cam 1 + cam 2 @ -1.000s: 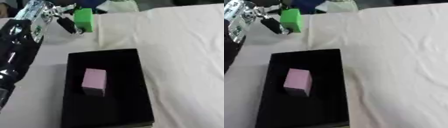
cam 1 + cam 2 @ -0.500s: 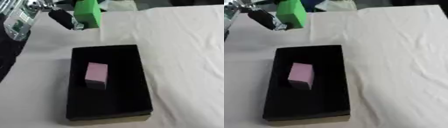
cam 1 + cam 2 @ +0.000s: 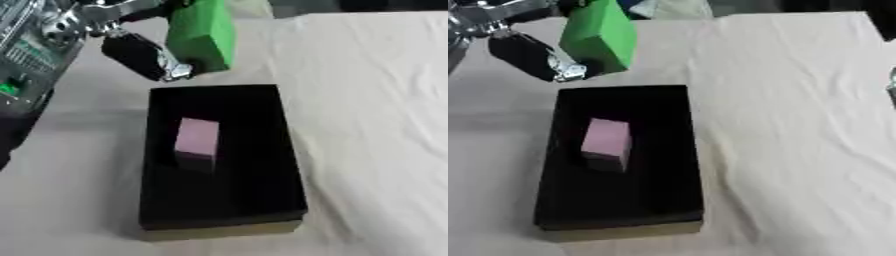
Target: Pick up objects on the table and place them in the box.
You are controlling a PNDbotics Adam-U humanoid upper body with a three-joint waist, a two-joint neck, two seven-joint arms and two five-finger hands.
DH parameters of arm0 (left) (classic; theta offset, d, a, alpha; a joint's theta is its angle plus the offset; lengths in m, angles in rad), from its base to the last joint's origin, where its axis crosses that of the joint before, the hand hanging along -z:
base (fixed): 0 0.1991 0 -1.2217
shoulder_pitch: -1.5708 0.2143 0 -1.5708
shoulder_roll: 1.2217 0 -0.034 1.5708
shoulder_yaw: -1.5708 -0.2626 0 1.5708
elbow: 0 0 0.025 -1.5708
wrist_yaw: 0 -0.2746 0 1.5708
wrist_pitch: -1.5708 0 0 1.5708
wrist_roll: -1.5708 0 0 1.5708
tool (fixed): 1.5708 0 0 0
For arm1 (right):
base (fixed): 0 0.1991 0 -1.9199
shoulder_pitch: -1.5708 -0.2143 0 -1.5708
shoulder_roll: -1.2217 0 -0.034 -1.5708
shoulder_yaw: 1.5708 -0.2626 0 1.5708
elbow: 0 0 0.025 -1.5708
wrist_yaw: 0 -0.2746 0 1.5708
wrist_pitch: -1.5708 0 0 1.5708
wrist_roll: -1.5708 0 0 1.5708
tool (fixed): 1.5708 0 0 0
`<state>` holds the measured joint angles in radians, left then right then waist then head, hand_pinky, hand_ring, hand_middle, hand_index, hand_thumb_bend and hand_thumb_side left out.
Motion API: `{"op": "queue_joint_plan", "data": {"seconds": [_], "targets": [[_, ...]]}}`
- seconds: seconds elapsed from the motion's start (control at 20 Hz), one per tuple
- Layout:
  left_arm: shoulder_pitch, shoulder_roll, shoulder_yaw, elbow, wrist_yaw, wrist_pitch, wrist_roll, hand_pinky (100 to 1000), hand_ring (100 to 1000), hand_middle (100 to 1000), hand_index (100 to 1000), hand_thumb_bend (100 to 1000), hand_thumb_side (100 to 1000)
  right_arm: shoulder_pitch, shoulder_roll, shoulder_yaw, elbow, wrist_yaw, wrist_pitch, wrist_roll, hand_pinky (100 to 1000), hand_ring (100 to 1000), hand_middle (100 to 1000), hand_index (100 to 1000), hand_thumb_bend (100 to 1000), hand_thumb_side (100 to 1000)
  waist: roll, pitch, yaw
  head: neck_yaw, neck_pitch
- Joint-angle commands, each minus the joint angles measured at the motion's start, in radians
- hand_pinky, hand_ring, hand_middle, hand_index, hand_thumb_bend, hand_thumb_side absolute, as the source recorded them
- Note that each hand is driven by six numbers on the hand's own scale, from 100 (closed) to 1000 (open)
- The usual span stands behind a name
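In the left eye view, we see our left hand point(image 3: 131, 47) grasping a green rectangular block point(image 3: 201, 32) just beyond the black open-topped box point(image 3: 262, 165), where a pink block point(image 3: 196, 140) lies. In the right eye view, a sliver at the right edge is perhaps our right hand point(image 3: 891, 87); we cannot tell its fingers.

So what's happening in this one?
The robot's left hand holds a green block in the air, just beyond the far end of the black box on the white cloth. A pink block already lies inside the box. The green one is not yet in. Only a sliver shows at the right eye view's right edge, possibly the right hand.
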<state>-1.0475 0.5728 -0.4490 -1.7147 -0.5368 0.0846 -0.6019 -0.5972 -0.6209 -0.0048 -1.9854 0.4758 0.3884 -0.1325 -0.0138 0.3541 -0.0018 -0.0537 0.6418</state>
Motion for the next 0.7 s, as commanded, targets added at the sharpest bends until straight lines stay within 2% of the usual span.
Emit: {"op": "queue_joint_plan", "data": {"seconds": [0.05, 0.2, 0.35, 0.7], "targets": [[0.007, 0.041, -0.019, -0.100, 0.019, 0.033, -0.021, 728, 655, 600, 675, 100, 526, -0.008, -0.013, -0.011, -0.015, 0.007, 0.003, -0.001, 836, 691, 615, 835, 100, 968, -0.002, -0.029, 0.002, -0.009, 0.009], [0.028, 0.043, -0.038, -0.128, 0.011, 0.049, -0.046, 727, 658, 602, 677, 100, 527, -0.009, -0.010, -0.010, -0.015, 0.007, 0.002, -0.001, 836, 691, 614, 835, 100, 968, -0.003, -0.030, 0.000, -0.011, 0.011], [0.044, 0.034, -0.059, -0.117, -0.011, 0.050, -0.062, 707, 612, 591, 668, 100, 541, -0.009, -0.007, -0.010, -0.015, 0.007, 0.002, -0.002, 836, 691, 613, 834, 100, 968, -0.004, -0.030, -0.003, -0.012, 0.013], [0.065, -0.006, -0.119, -0.081, -0.093, -0.002, -0.075, 717, 638, 613, 691, 125, 543, -0.013, -0.002, -0.010, -0.015, 0.006, 0.000, -0.004, 836, 691, 613, 834, 100, 968, -0.004, -0.028, -0.002, -0.011, 0.011]]}}
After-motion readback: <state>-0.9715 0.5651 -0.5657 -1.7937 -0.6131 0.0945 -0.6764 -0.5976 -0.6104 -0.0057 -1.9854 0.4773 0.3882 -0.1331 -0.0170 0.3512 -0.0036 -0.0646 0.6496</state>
